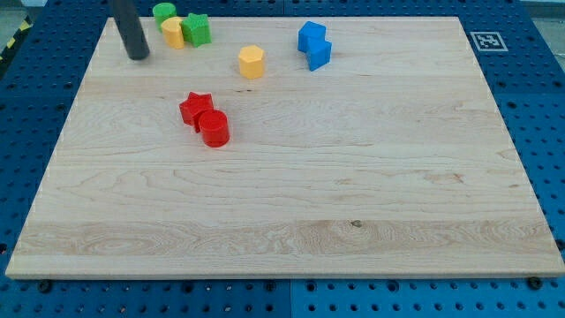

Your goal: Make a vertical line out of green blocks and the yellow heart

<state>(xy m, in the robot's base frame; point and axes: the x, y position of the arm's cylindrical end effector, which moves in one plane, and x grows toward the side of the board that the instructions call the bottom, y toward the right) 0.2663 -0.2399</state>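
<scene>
My tip [138, 56] rests on the board near the view's top left, a little left of and below the green and yellow cluster. A green round block [164, 12] sits at the top edge. A yellow heart-like block [174, 32] lies just below it, touching a green star [198, 29] on its right. Another yellow block [252, 62], roughly hexagonal, lies apart to the right and lower.
A red star [196, 108] and a red cylinder [214, 128] touch each other left of centre. Two blue blocks [313, 45] sit together near the top middle. The wooden board [353, 194] lies on a blue pegboard surface.
</scene>
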